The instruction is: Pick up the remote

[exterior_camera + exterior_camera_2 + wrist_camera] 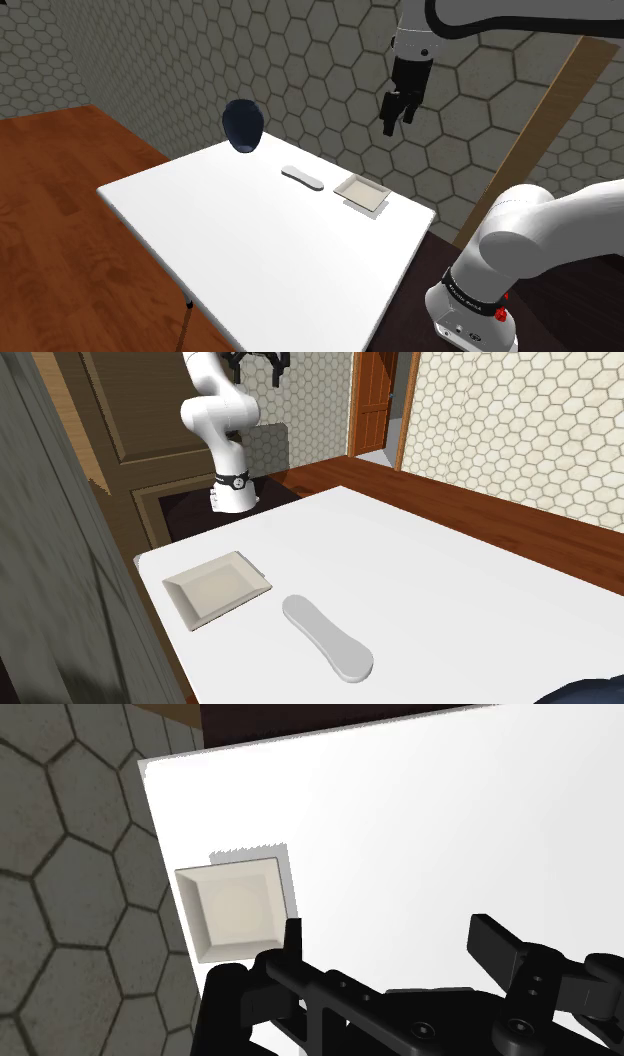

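WAITING ABOVE THE TABLE: In the shoulder view, the white arm point(540, 235) rises from its stand at the near corner of a white table point(260, 260). Toward the table's far edge, the pale grey remote point(302, 178) lies flat and untouched. A shallow square tray point(363, 193) sits just beside it on the shoulder view's right, not touching it. The black gripper point(398, 122) hangs high above the far edge, roughly over the tray, so the remote sits well below it and off to the shoulder view's left. From the wrist, the two fingers point(500, 944) stand wide apart with nothing between them, and the tray point(235, 912) shows on the table past one of them. Farther along the same edge, a dark blue rounded vessel point(243, 125) stands well apart from the remote. Behind it all runs a grey wall of hexagonal tiles point(150, 50). In the second exterior view, the remote point(328, 638) lies lengthwise next to the tray point(215, 590), with the arm point(215, 412) far beyond.
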Tool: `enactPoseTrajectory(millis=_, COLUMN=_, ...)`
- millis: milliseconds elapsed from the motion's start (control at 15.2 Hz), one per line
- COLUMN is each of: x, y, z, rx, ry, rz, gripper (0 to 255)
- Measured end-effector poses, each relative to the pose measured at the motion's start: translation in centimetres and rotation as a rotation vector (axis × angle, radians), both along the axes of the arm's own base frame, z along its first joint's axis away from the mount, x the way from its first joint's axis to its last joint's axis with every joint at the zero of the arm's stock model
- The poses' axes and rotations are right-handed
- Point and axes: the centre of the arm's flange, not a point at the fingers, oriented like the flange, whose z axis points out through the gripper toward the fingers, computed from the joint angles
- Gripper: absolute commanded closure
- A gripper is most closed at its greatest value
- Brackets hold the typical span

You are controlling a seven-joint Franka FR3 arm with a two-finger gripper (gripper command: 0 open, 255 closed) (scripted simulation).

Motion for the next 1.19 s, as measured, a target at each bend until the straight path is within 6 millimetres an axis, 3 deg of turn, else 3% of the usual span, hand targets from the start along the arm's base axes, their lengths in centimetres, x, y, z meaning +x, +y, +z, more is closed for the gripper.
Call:
enactPoseTrajectory(millis=264, x=2.0, y=-0.8, z=-1.8, rx=0.007, ry=0.0, rz=0.005, gripper=0)
enactPoseTrajectory(millis=792, x=8.7, y=-3.1, z=-8.6, rx=0.032, ry=-0.007, rz=0.024, gripper=0)
enactPoseTrajectory(millis=1188, x=14.9, y=-4.9, z=-14.0, rx=0.05, ry=-0.013, rz=0.038, gripper=0)
